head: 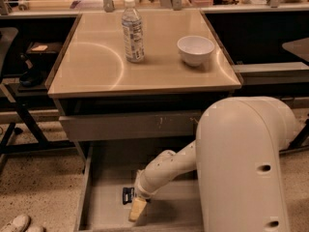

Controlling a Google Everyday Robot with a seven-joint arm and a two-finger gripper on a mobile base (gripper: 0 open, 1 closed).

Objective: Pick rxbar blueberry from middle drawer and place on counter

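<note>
Quick count of what you've got: one rxbar blueberry (128,195), one middle drawer (107,178) pulled open, one desk (96,66), and one end effector (137,210). On the desk there's one clear water bottle (132,30) with a white cap and a label, standing upright. There's also one white bowl (195,50) to its right, and the two are apart from each other. One more drawer front (120,126) sits shut just under the desk top, above the open drawer. Down in the bottom left corner, on the speckled floor, you get two white shoes (19,223), cut off by the edge of the view.

The bar is small and flat, in a dark, near-black wrapper with a bit of white print showing. It lies flat on the grey floor of the middle drawer, in the left part. The arm's wrist covers its right edge, so you only see part of it.

Your end effector is down inside the drawer at the end of the white arm (166,170). Its tan tip is on the near side of the bar, right beside it, touching or close to it. You can't tell from this angle whether it's wide or narrow, but it's not holding the bar. The robot's big white body shell (241,168) fills the lower right and hides the drawer's right edge.
</note>
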